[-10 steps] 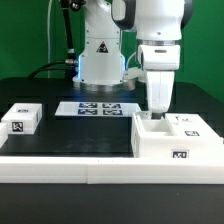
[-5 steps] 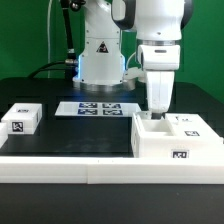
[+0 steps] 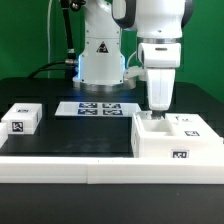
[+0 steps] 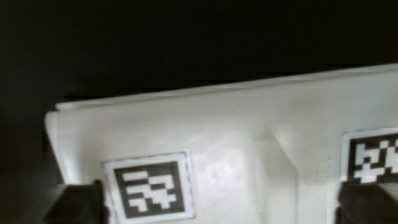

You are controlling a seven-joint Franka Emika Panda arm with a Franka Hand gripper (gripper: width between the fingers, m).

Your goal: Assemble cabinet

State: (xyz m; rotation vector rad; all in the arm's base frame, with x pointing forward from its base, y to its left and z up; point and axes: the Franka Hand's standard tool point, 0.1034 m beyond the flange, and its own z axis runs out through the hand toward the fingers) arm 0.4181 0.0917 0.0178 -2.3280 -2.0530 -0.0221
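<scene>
Exterior view, counts: one arm, one hand (image 3: 156, 110), one cabinet (image 3: 178, 146), one small tagged panel (image 3: 22, 119), one marker board (image 3: 98, 108), one robot base (image 3: 100, 55).
Wrist view, counts: two dark fingertips (image 4: 75, 205); two square tags on the cabinet's white face.
Arm pose: it comes down from above, upright, with the hand pointing straight down at the tabletop (image 3: 70, 135).
Hand state: released. The fingers are spread wide, one at each side of the wrist view, with the cabinet's white surface between them.
Cabinet place: on the tabletop, near side, at the exterior view's right, just behind the white ledge (image 3: 60, 166).
Cabinet to hand: directly beneath it. The hand's lower end reaches the far part of the cabinet's open top, toward the exterior view's left. Whether the fingers touch the walls cannot be told.
Panel place: near side, exterior view's left, well apart from the hand.
Marker board place: flat on the tabletop, between the robot base and the cabinet.
</scene>
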